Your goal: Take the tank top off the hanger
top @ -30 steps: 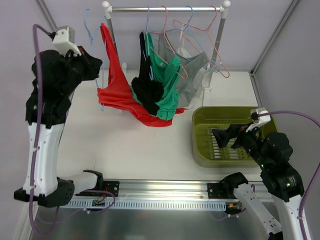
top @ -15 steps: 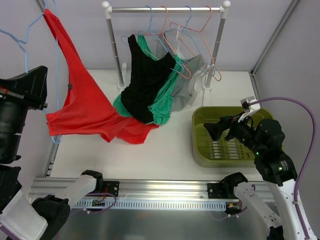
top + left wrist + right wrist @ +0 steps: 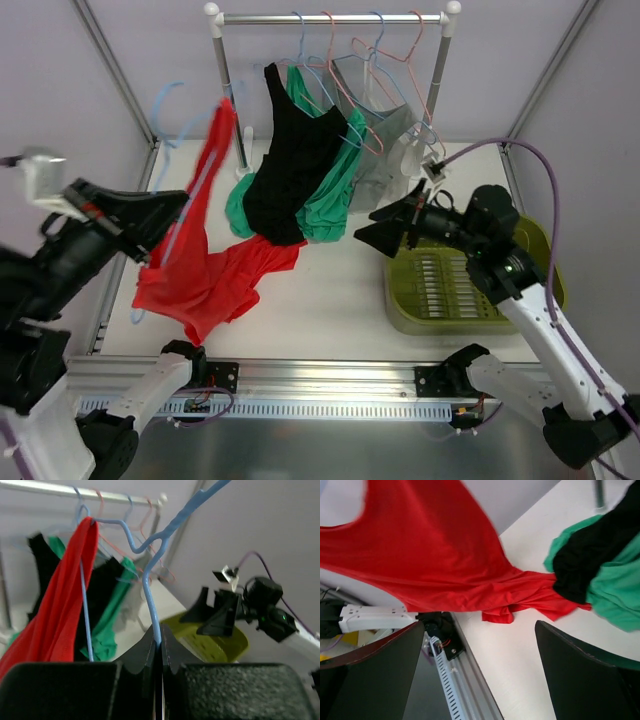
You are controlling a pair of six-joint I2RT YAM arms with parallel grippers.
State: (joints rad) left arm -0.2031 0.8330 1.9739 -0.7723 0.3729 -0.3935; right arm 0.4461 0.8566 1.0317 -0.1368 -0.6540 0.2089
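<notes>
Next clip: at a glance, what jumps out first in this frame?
A bright red tank top hangs from a blue hanger at the left, its hem trailing on the table; the left gripper is clamped on the hanger's wire. The open right gripper points toward it. A black tank top and green top hang on the rail behind.

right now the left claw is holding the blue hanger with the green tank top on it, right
No: the left claw holds the blue hanger, but the top on it is the red tank top, not green. The left wrist view shows it.
</notes>
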